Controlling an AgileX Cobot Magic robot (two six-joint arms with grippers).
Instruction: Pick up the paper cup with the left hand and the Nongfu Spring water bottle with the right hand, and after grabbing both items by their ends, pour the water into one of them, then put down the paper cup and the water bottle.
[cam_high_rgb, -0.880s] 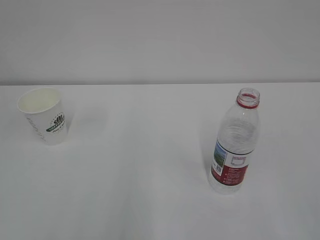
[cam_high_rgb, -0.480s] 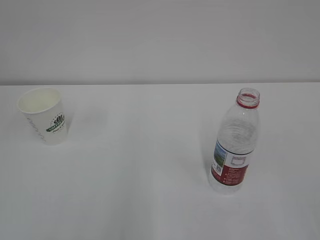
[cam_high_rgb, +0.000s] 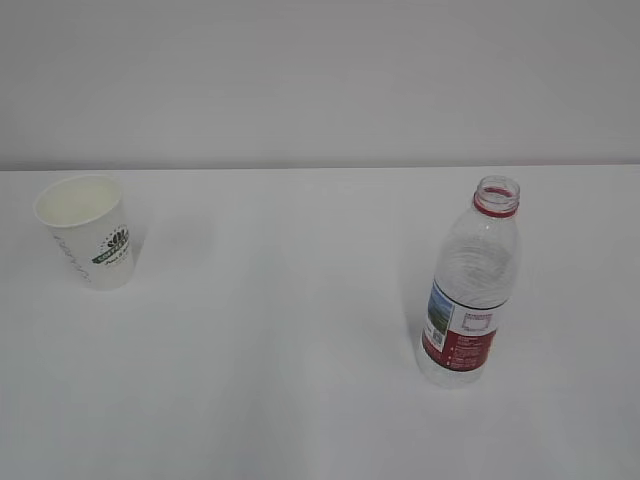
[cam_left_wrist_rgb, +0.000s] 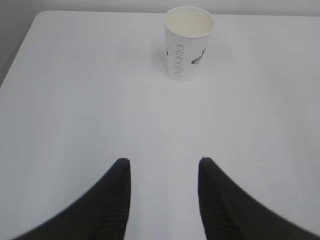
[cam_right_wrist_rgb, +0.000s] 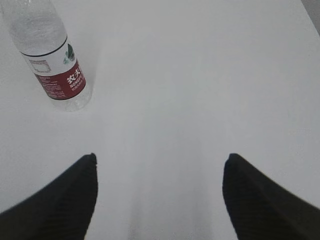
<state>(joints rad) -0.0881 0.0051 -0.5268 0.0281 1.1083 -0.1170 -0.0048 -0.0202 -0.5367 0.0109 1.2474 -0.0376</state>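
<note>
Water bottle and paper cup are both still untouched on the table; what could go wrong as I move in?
1. The water bottle stands uncapped, tall and narrow. A bump from the right end effector, which sits off to its side, could tip it and spill.
2. The paper cup is light and looks empty. The left end effector is not open as wide as the cup, so a finger might push it away or crush the rim.

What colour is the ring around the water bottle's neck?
Red, on the Nongfu Spring water bottle, just under its open mouth; clearest in the exterior view.
</note>
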